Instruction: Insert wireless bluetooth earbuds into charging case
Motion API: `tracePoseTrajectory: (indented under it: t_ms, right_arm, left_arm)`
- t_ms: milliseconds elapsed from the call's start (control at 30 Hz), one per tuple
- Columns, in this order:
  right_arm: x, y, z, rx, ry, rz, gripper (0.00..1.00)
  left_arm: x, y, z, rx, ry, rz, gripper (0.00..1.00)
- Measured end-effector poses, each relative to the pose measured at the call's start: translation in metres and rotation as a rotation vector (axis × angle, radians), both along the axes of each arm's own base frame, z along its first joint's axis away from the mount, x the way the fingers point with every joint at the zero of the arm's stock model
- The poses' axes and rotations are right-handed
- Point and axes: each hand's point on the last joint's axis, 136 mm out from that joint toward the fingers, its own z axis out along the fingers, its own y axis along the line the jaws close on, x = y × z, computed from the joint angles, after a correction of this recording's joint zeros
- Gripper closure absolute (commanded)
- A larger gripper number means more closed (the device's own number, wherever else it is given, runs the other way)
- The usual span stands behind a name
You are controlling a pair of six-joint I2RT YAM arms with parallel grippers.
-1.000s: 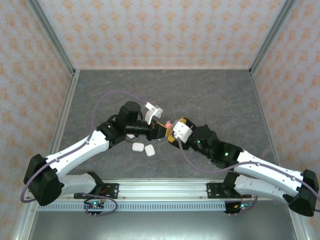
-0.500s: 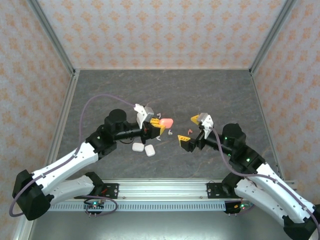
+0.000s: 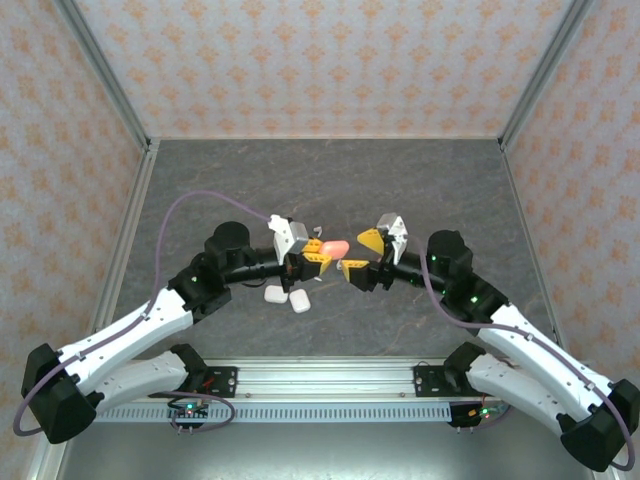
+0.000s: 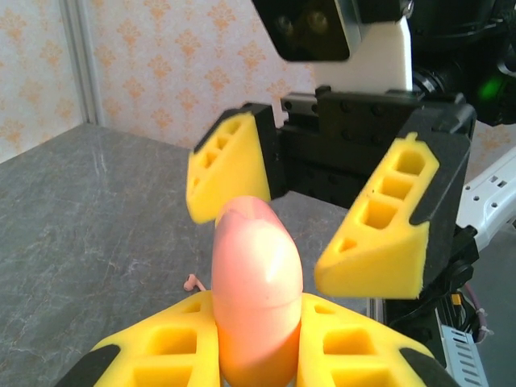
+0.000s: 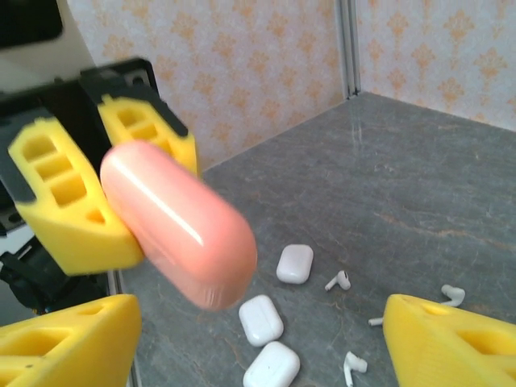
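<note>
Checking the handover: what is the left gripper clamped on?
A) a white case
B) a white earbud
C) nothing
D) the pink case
D: the left gripper is shut on the pink case; the white cases lie on the table.

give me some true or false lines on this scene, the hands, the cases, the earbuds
1. The left hand is clamped on a coral case. True.
2. The right hand is shut on a white earbud. False: its jaws stand open and hold nothing, one on each side of the coral case's free end.
3. Three white cases lie on the table. True.
4. The coral case lies flat on the table. False: it is held up off the table in the left hand.
5. White earbuds lie loose on the table near the white cases. True.
</note>
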Motion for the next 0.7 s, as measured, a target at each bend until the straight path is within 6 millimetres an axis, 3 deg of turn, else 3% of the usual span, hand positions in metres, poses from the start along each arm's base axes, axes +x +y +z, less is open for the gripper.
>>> tracePoseTrajectory:
  t_ms: [367,700]
  right_arm:
    - [0.010,0.004,0.015,0.019,-0.024,-0.012,0.39]
    - [0.032,0.002,0.024,0.011,-0.024,-0.074,0.39]
  left_arm:
    - [0.002,-0.002,-0.007,0.024,-0.006,-0.006,1.00]
    - [0.003,-0.001,-0.011,0.039,0.005,0.005,1.00]
